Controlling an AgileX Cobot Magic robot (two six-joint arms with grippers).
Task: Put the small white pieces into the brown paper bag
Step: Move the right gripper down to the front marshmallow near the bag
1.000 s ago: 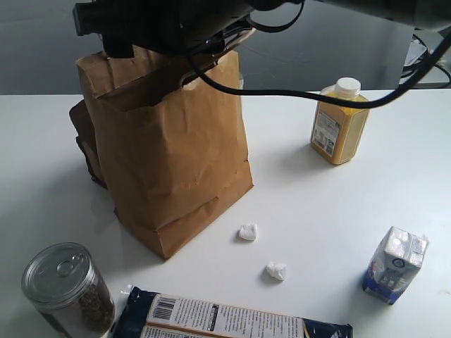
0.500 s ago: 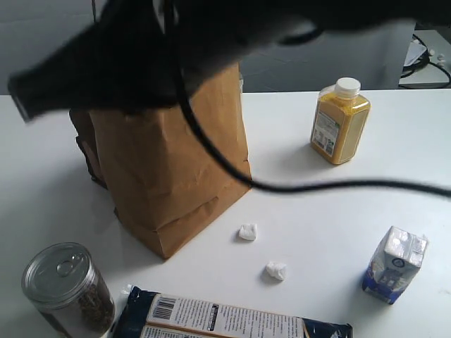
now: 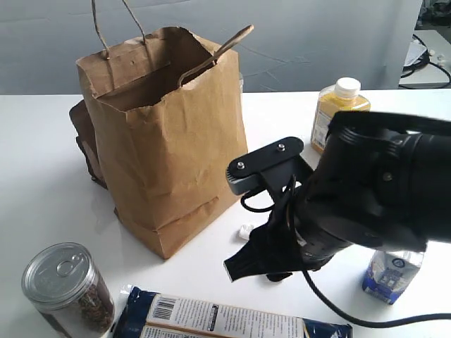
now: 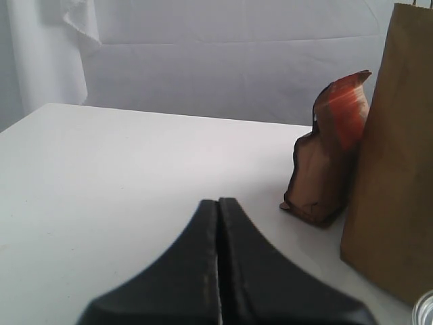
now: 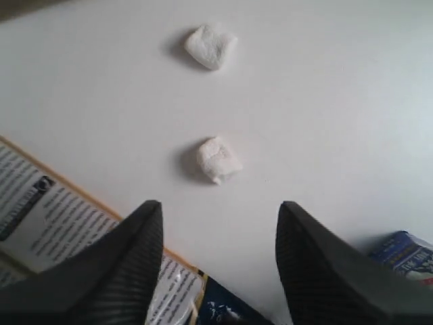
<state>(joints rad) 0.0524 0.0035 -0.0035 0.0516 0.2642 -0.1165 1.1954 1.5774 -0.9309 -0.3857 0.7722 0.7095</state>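
Note:
The brown paper bag [image 3: 165, 141] stands upright and open at the left, its cord handles up; its side also shows in the left wrist view as the bag [image 4: 396, 149]. Two small white pieces [image 5: 211, 46] [image 5: 218, 160] lie on the white table. My right gripper [image 5: 220, 204] hangs open just above the table, the nearer piece a little ahead of its fingertips and untouched. From outside, the right arm [image 3: 366, 197] hides that piece, and only the edge of the other piece [image 3: 245, 230] shows. My left gripper [image 4: 218, 201] is shut and empty, left of the bag.
A dark brown pouch [image 4: 331, 149] leans behind the bag. An orange bottle [image 3: 337, 98] stands at the back right. A white-and-blue carton [image 3: 391, 271] is at the front right. A printed packet [image 3: 211, 317] and a lidded can [image 3: 63, 285] line the front edge.
My right arm has swung from over the bag's mouth down to the table in front, and now covers one white piece in the exterior view. The pieces have not moved.

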